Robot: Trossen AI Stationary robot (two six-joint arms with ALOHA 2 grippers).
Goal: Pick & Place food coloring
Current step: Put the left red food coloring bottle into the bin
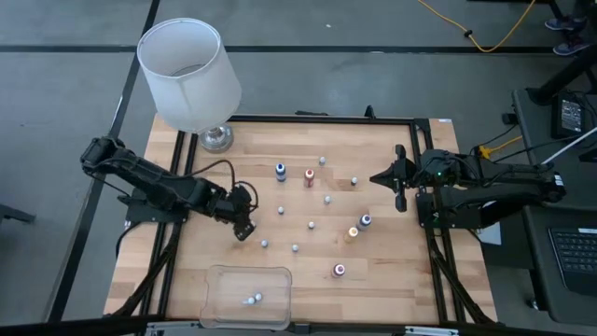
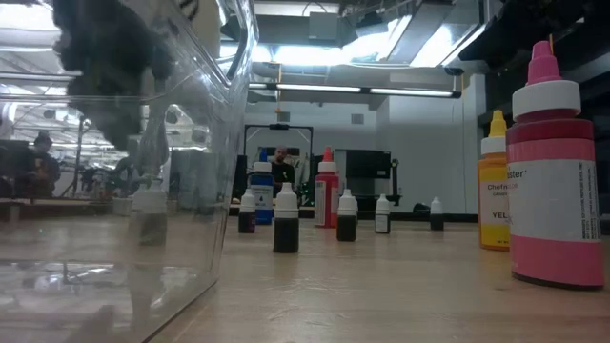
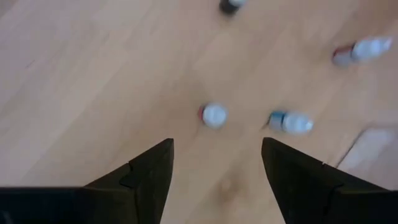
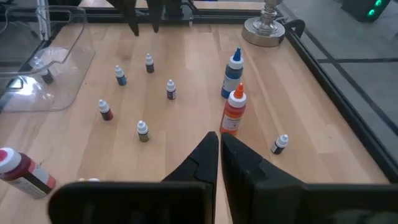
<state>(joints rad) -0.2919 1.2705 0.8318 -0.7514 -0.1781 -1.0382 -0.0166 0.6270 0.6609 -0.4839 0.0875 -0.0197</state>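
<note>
Several tiny food coloring bottles (image 1: 295,247) with pale tops stand scattered over the middle of the wooden table (image 1: 187,271). My left gripper (image 1: 244,224) hangs open over the table's left half, pointing steeply down. In the left wrist view its fingers (image 3: 149,180) stand apart above bare wood, just short of a tiny red bottle (image 3: 213,116) seen from above. A tiny blue one (image 3: 289,122) stands beside it. My right gripper (image 4: 219,146) waits shut at the table's right edge, clear of everything.
Larger bottles stand among the tiny ones: blue (image 1: 280,171), orange-red (image 1: 309,177), yellow (image 1: 352,233), pink (image 1: 339,271). A clear plastic container (image 1: 247,294) at the near edge holds two tiny bottles (image 1: 254,299). A white-shaded lamp (image 1: 191,75) stands at the far left corner.
</note>
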